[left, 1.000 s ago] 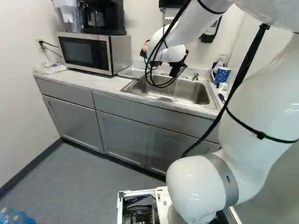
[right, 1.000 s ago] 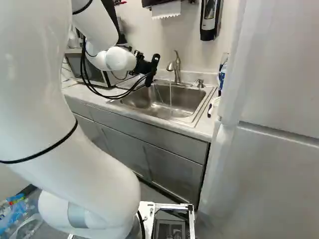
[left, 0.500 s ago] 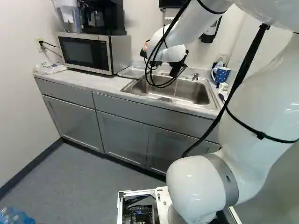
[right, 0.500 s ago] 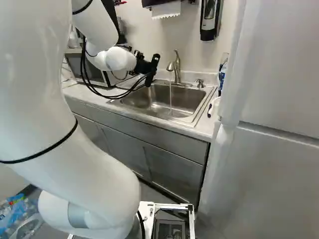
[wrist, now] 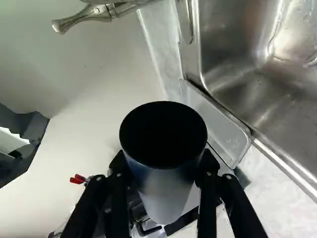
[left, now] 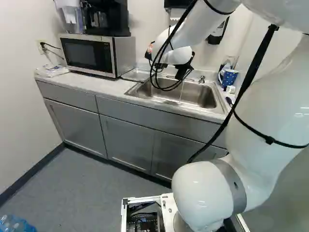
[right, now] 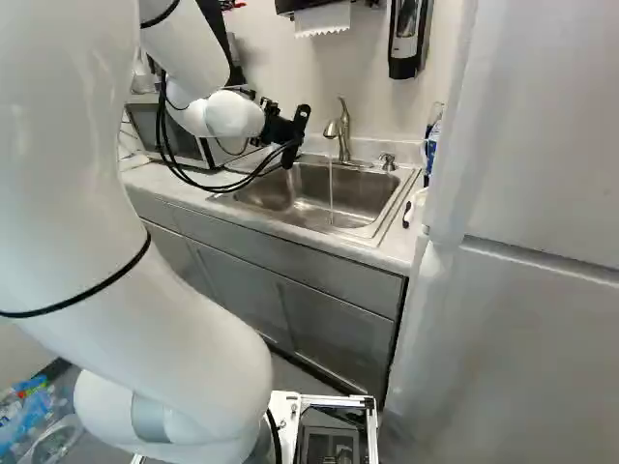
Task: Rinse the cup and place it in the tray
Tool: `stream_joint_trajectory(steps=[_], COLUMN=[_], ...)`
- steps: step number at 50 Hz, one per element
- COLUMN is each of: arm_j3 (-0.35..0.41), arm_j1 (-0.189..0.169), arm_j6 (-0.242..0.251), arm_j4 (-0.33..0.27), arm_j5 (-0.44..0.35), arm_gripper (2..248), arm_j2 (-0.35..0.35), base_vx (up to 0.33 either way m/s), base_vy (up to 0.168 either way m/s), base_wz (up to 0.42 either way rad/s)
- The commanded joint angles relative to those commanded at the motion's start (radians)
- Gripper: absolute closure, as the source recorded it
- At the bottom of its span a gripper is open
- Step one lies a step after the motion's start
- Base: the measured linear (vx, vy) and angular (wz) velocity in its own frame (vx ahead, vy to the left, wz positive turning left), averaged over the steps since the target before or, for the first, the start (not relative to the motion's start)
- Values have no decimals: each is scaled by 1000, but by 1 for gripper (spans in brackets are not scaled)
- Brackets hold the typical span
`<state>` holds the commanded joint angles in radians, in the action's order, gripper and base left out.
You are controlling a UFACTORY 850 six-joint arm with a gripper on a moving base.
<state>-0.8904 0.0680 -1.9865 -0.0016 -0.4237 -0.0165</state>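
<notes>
**Cup held, water running**

My fingers are at the upper middle of the right base view, near the far left corner of the sink and left of the water. In the wrist view, the fingers are closed on the cup, one on each side. Its round dark mouth is toward the camera, inside too dark to read. Can't pick the cup out in either base view.

Tap is at the back of the sink, upper middle of the right base view. Thin stream drops from it into the sink.

Tray lies beside the sink on the desk, upper middle of the left base view. Cup is not on it; it's in my grip.

Microwave is upper left in the left base view, coffee maker on top. Blue mug with light dots is past the sink's right end, upper right of the same view. Paper towel hangs on the wall, top middle of the right base view.
</notes>
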Motion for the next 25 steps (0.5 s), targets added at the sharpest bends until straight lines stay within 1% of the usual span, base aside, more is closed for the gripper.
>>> stream_joint_trajectory(steps=[8, 25], arm_j3=[0, 0], arm_j1=[0, 0], arm_j6=[66, 242], arm_j4=[0, 0], arm_j5=[0, 0], arm_gripper=[124, 124], arm_j2=[0, 0], base_vx=[0, 0], base_vy=[0, 0], base_wz=[0, 0])
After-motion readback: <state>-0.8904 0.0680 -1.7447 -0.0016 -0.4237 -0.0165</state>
